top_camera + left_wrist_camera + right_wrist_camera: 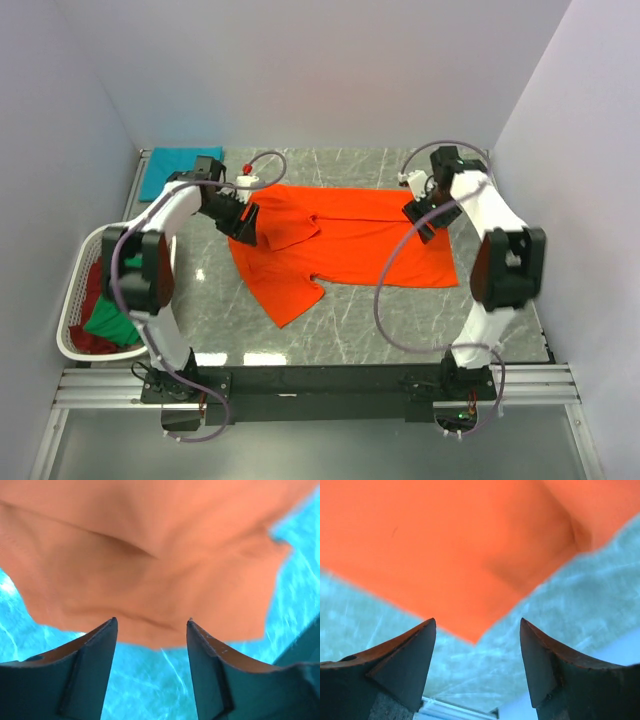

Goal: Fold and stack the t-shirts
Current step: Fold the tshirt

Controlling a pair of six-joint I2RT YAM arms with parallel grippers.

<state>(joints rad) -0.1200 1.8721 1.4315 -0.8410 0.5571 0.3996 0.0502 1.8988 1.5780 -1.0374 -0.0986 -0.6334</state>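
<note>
Orange t-shirt point(345, 245): lies on marble table point(400, 320) between both arms, left end rumpled. Likely light, limp, drapes when lifted; best pinched at edge corners. Left gripper point(151, 620): jaws spread, empty, at shirt edge. Right gripper point(476, 620): spread, empty, at shirt corner.

The table point(400, 320) has a grey, marble-patterned top with light veining and glare spots at its near left.

An orange t-shirt point(350, 240) lies directly on it, spread flat across the middle and far half. Its left part is creased, with a fold lying over the body, and one flap reaches toward the near edge.

A teal t-shirt point(175, 165) lies folded in the far left corner, apart from the orange one.

A white slatted laundry basket point(66, 335) stands at the left edge. Whether it rests on the top itself cannot be told.
</note>
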